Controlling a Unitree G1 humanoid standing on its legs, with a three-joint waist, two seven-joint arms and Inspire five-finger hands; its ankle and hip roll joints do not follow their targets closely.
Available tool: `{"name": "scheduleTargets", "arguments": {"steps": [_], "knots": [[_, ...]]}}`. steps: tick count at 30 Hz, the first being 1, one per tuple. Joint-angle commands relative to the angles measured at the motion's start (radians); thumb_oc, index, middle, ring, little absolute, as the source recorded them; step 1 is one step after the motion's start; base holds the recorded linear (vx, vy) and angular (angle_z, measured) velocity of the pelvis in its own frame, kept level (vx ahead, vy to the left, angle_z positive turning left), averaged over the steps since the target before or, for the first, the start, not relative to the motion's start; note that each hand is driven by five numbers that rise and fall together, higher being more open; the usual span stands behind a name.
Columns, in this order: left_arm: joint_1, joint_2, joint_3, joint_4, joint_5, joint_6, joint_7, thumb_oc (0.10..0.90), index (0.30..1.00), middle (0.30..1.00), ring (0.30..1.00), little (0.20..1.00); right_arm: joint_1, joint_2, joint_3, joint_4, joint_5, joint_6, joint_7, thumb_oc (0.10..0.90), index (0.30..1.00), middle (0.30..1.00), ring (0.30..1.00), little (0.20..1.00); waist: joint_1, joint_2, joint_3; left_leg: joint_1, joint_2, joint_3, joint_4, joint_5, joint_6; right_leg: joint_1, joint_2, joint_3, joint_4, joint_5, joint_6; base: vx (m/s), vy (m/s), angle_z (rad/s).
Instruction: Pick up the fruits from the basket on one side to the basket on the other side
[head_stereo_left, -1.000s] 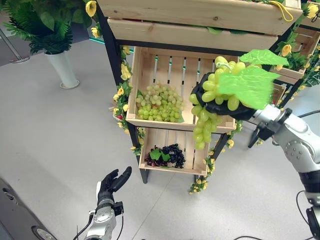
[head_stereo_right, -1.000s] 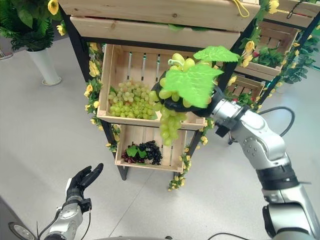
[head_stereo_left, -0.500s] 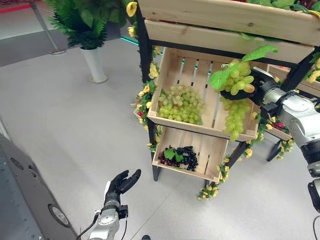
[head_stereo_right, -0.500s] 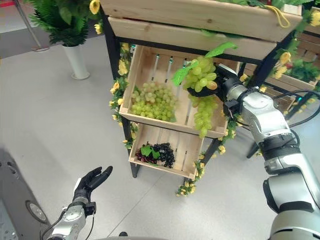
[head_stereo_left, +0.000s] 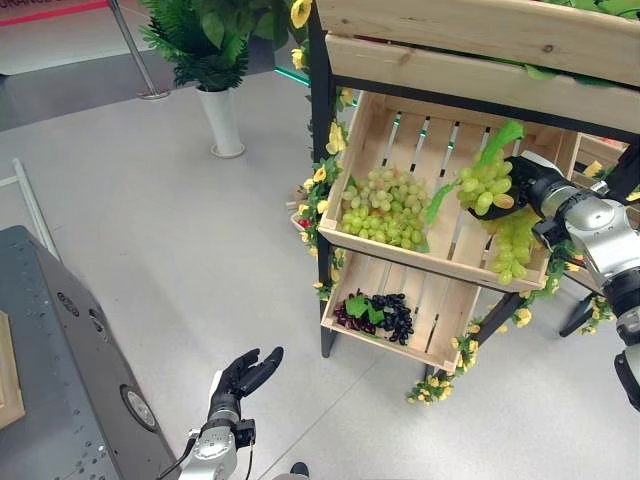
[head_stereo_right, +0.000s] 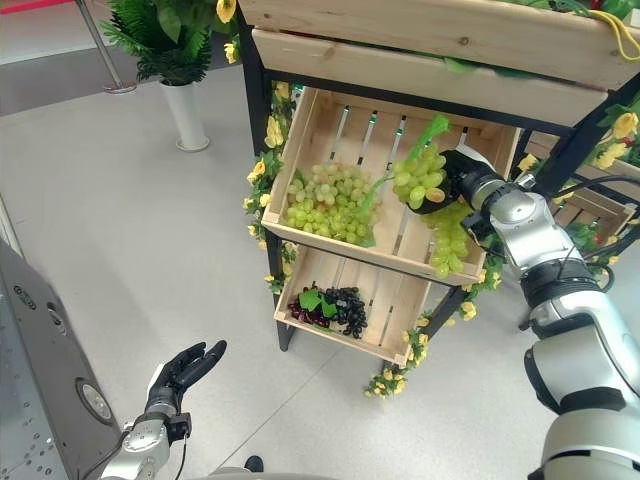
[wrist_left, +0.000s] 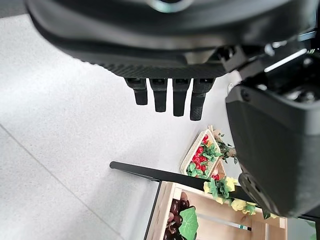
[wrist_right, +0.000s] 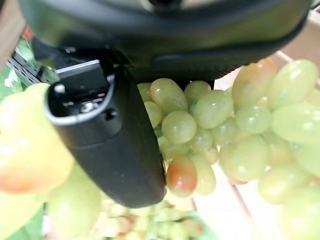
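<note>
Left hand (head_stereo_left: 240, 375): low over the grey floor (head_stereo_left: 150, 230), well apart from the shelving; fingers straight and relaxed, holding nothing. Idle.

Potted plant (head_stereo_left: 210, 50): white vase, standing on the floor beyond the stand's left side.

Wooden stand (head_stereo_left: 322, 190): dark frame hung with yellow flowers, carrying slatted crates on tiers.

Middle crate (head_stereo_left: 340, 170): open-topped, tilted forward. A heap of green grapes (head_stereo_left: 385, 205) lies in its left part; the slats on its right part are bare.

Lower crate (head_stereo_left: 440, 320): directly beneath; dark grapes (head_stereo_left: 385, 315) with a green leaf lie toward its left side.

Held grape bunch (head_stereo_left: 490, 190): the task's fruit, green, with a leaf standing up from the stem end. It is in the right hand, over the right part of the middle crate. Long axis near vertical: the top rests in the hand, the tail hangs down across the crate's front right rim.

Right hand (head_stereo_right: 455, 180): reaches in from the right, fingers curled under and round the top of the bunch; its wrist view shows grapes pressed against the dark thumb (wrist_right: 115, 145).

Governing relation: the bunch hangs below and in front of the right hand, to the right of the heap with bare slats between. Judged, a release here would leave the tail draped over the rim rather than inside.
</note>
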Motion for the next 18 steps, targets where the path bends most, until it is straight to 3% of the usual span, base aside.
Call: {"name": "scheduleTargets", "arguments": {"steps": [1, 18], "knots": [[-0.072, 0.085, -0.060, -0.091, -0.008, -0.101, -0.011, 0.800, 0.900, 0.900, 0.900, 0.900, -0.256, -0.078, 0.072, 0.059, -0.050, -0.106, -0.048, 0.400, 0.300, 0.300, 0.300, 0.300, 0.034, -0.051, -0.046, 0.063, -0.031, -0.012, 0.002, -0.162, -0.006, 0.054, -0.024, 0.039, 0.007, -0.062, -0.012, -0.01, -0.006, 0.11], [-0.062, 0.082, -0.077, -0.088, -0.018, -0.118, -0.030, 0.800, 0.900, 0.900, 0.900, 0.900, -0.249, -0.036, 0.106, 0.183, -0.145, -0.135, -0.043, 0.400, 0.300, 0.300, 0.300, 0.300, 0.050, -0.037, -0.038, 0.056, -0.028, -0.016, 0.002, -0.154, -0.007, 0.050, -0.025, 0.028, 0.007, -0.060, -0.014, 0.00, -0.001, 0.01]]}}
